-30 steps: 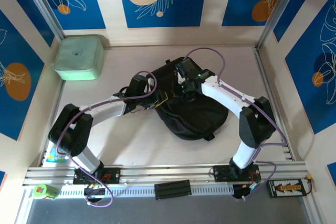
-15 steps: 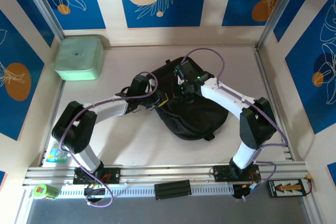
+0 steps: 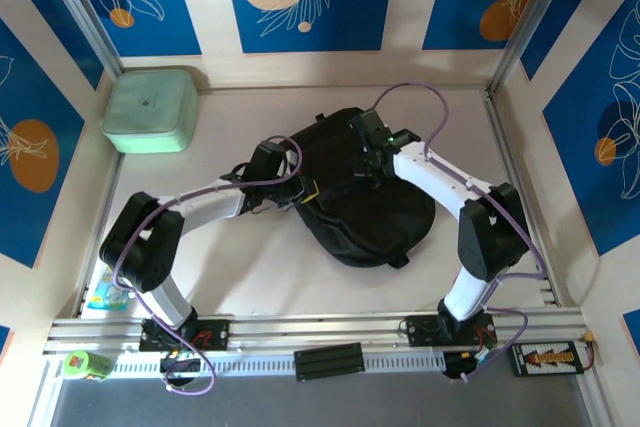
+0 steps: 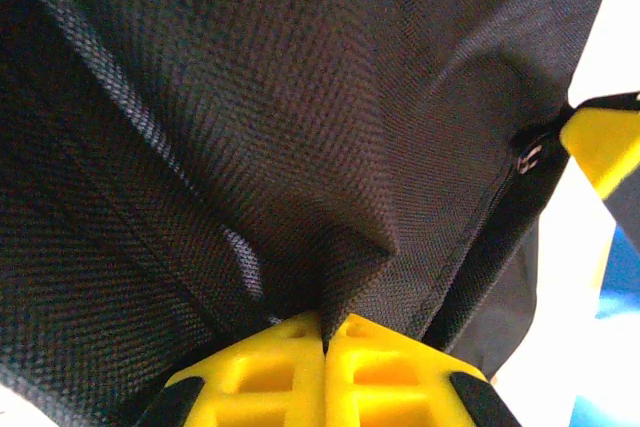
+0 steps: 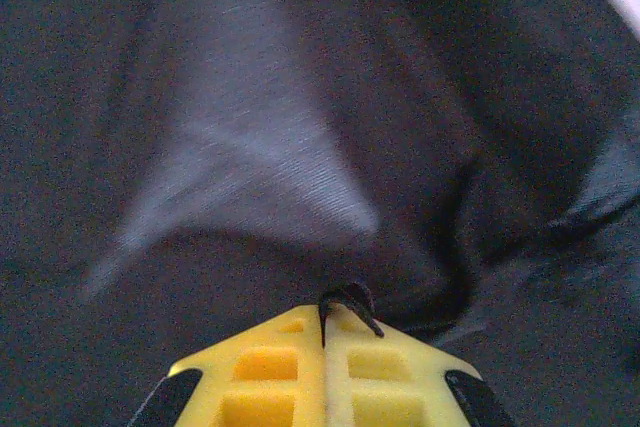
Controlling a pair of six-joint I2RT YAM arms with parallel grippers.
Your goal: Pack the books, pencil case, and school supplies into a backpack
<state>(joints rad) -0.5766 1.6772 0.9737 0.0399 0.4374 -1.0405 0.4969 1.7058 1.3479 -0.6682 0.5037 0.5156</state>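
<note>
A: From above, where did the large soft black fabric backpack (image 3: 375, 222) lie?
B: Mid-tabletop (image 3: 250, 277), long axis far-left to near-right; left end effector (image 3: 302, 191) at its left edge, right end effector (image 3: 367, 160) over its far part.
A: Left wrist?
B: Jaws shut, pinching a fabric fold (image 4: 345, 267).
A: Right wrist?
B: Shut on a thin black loop (image 5: 350, 305) of the backpack.

The left white arm (image 3: 200, 209) and the right white arm (image 3: 440, 179), both trailing purple cables, bow outward at the elbows and bring their wrists close together. The left gripper (image 4: 323, 335) has its yellow fingers pressed tight on a fold of the large black fabric backpack (image 4: 250, 127). The right gripper (image 5: 322, 325) is likewise closed, with a thin black cord (image 5: 350, 305) pinched at its tips.
</note>
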